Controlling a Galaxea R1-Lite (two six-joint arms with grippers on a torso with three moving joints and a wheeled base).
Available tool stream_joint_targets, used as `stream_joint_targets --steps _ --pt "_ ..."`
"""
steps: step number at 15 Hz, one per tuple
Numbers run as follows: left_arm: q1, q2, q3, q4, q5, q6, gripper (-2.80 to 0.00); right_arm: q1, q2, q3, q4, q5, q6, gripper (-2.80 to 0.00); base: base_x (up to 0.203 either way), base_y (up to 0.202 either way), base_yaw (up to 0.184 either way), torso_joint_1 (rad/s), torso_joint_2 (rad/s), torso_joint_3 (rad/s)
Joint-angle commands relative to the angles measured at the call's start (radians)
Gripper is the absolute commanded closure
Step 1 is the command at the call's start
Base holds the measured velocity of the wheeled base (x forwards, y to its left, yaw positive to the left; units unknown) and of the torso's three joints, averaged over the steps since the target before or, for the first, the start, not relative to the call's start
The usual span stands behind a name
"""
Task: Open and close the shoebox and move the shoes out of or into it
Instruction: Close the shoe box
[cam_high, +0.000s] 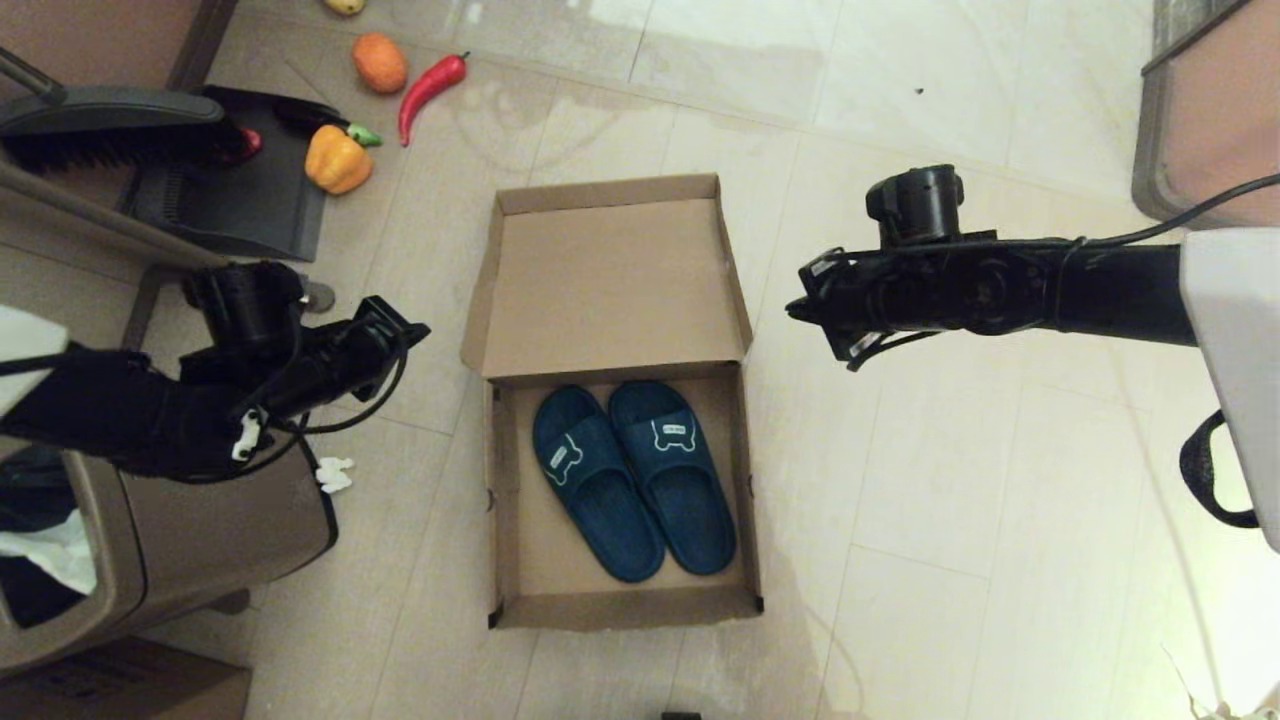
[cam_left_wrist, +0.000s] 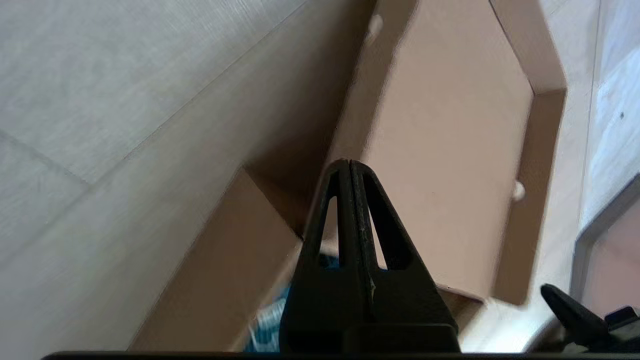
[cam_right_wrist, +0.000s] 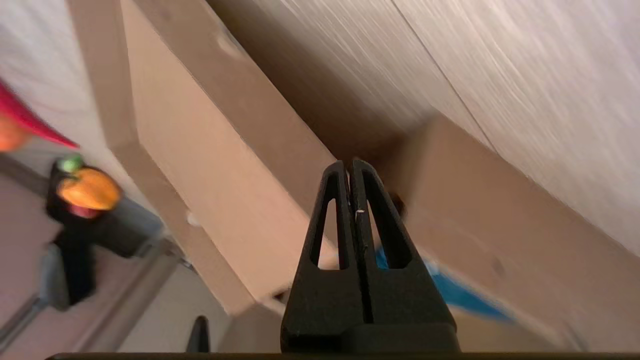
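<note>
Both end effectors pressed together and empty, left end effector (cam_high: 405, 330) and right end effector (cam_high: 805, 305) flanking the open shoebox (cam_high: 620, 600) on the floor.

Shoes (cam_high: 635, 475) lie side by side inside: likely light, flexible rubber, best pinched at the strap; beyond them, the stiff thin lid lies back flat.

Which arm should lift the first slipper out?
Probably the left. The left gripper hangs near the shoebox on its side; the right gripper sits about as close on the other. Both are shut, holding nothing.
</note>
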Motion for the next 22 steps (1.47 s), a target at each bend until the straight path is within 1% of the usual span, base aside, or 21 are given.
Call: stream_joint_targets --steps 1,2,3,4,5,7,8,10,12,15,19,22 --pt "0.001 0.079 -0.010 -0.069 -0.002 -0.006 0.00 -0.005 0.053 0.000 -0.043 0.001 0.005 0.00 0.000 0.000 0.000 0.000 0.00 0.000" --pt "0.000 0.122 -0.014 -0.149 -0.002 -0.005 0.00 -0.008 0.065 -0.001 -0.051 0.013 0.002 0.00 0.000 0.000 0.000 0.000 0.00 0.000" --pt "-0.003 0.165 -0.018 -0.215 -0.002 -0.005 0.00 -0.010 0.071 0.000 -0.051 0.048 0.003 0.00 0.000 0.000 0.000 0.000 0.00 0.000" --pt "-0.011 0.204 -0.027 -0.253 -0.002 -0.006 0.00 -0.011 0.088 0.000 -0.055 0.074 0.003 0.00 0.000 0.000 0.000 0.000 0.00 0.000" --pt "-0.025 0.230 -0.043 -0.272 -0.002 -0.021 0.00 -0.011 0.105 0.000 -0.098 0.084 0.003 0.00 0.000 0.000 0.000 0.000 0.00 0.000" --pt "-0.043 0.260 -0.108 -0.278 -0.001 -0.095 0.00 -0.011 0.145 0.000 -0.218 0.091 0.003 0.00 0.000 0.000 0.000 0.000 0.00 0.000" --pt "-0.045 0.278 -0.143 -0.275 -0.002 -0.110 0.00 -0.011 0.162 0.000 -0.265 0.097 0.003 0.00 0.000 0.000 0.000 0.000 0.00 0.000" --pt "-0.048 0.309 -0.198 -0.256 -0.019 -0.117 0.00 -0.012 0.171 0.000 -0.297 0.150 0.003 0.00 0.000 0.000 0.000 0.000 0.00 0.000" --pt "-0.056 0.320 -0.216 -0.224 -0.022 -0.118 0.00 -0.010 0.186 -0.001 -0.321 0.193 0.003 0.00 0.000 0.000 0.000 0.000 0.00 0.000" --pt "-0.063 0.316 -0.199 -0.223 -0.019 -0.119 0.00 0.003 0.204 0.002 -0.324 0.197 0.001 0.00 0.000 0.000 0.000 0.000 0.00 0.000" --pt "-0.086 0.272 -0.091 -0.229 -0.010 -0.129 0.00 0.004 0.199 0.003 -0.279 0.193 0.003 0.00 0.000 0.000 0.000 0.000 0.00 0.000" --pt "-0.104 0.231 -0.024 -0.234 0.012 -0.133 0.00 0.020 0.186 0.011 -0.238 0.187 0.001 0.00 0.000 0.000 0.000 0.000 0.00 0.000"
